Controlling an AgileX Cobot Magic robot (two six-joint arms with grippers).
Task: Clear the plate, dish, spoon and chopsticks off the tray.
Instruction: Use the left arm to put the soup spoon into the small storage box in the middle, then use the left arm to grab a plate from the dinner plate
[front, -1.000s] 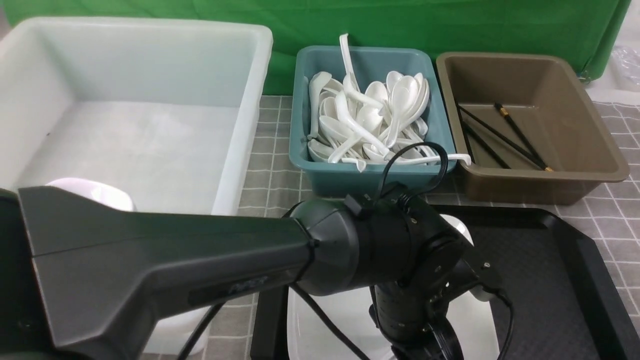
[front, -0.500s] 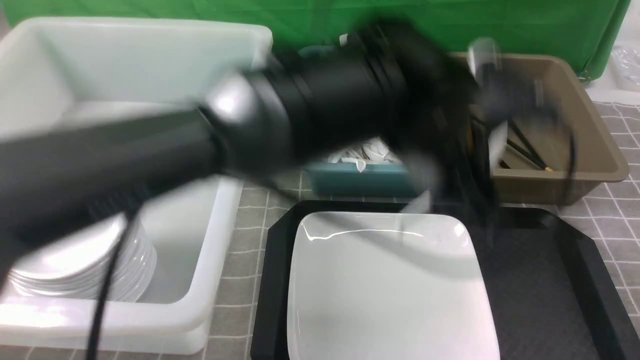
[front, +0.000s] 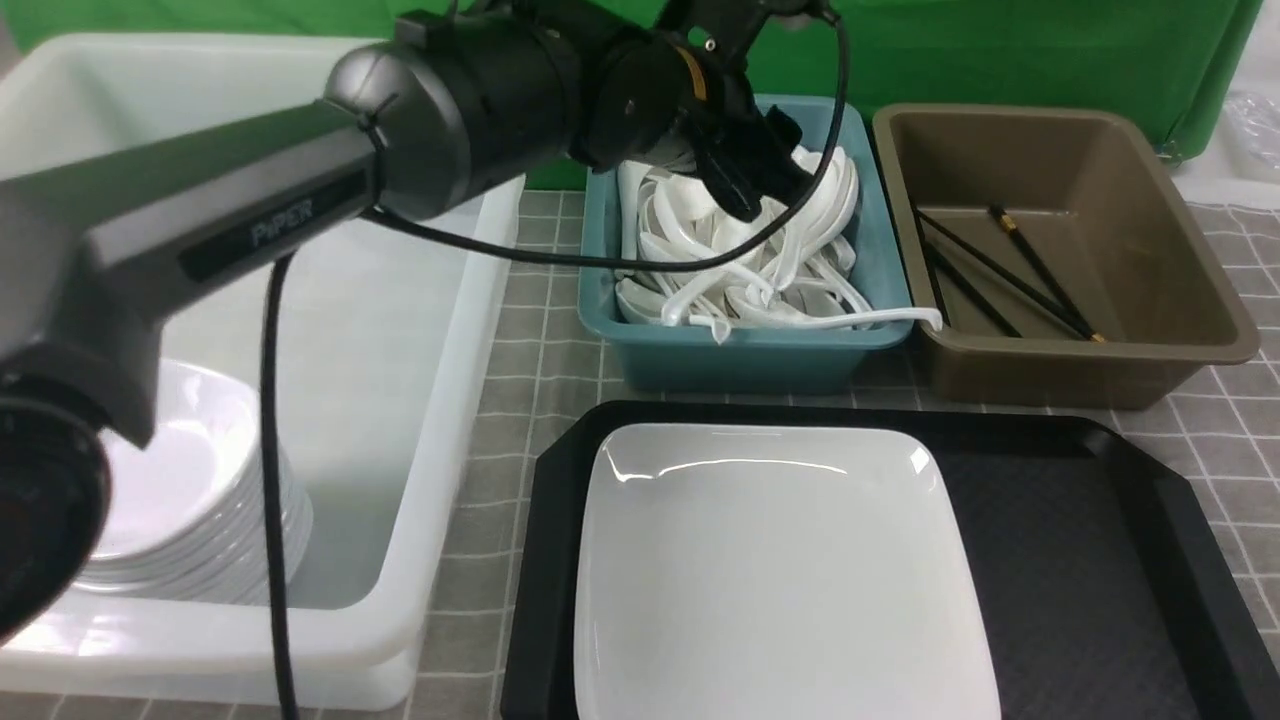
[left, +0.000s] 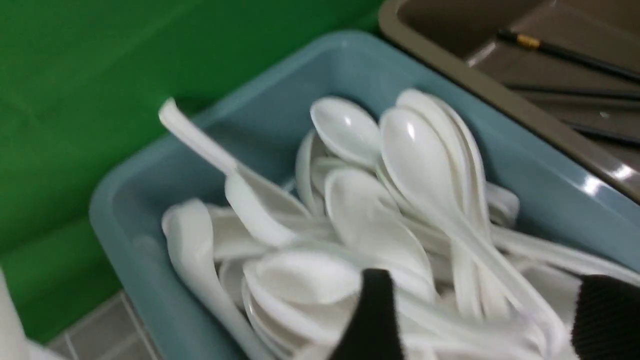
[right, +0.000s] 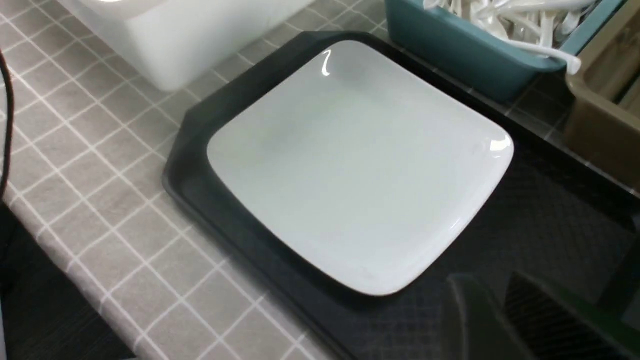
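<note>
The large white plate (front: 780, 570) (right: 360, 160) lies on the left half of the black tray (front: 1100, 560) (right: 525, 210). My left gripper (front: 765, 195) (left: 490, 320) hangs open over the heap of white spoons (front: 760, 270) (left: 380, 220) in the teal tub, with nothing held. I cannot tell one spoon from the others. Black chopsticks (front: 1000, 275) (left: 565, 50) lie in the brown tub. Small white dishes (front: 190, 500) are stacked in the white tub. My right gripper (right: 505, 320) hovers over the tray's bare right half, its dim fingers close together with nothing between them.
A big white tub (front: 480, 330) stands at the left, with the teal tub (front: 740, 355) and the brown tub (front: 1100, 370) behind the tray. A grey checked cloth covers the table, and a green backdrop closes the far side. The left arm's cable (front: 270, 450) hangs over the white tub.
My left arm has swung up from low over the plate and tray to above the teal tub. Its jaws have opened.
</note>
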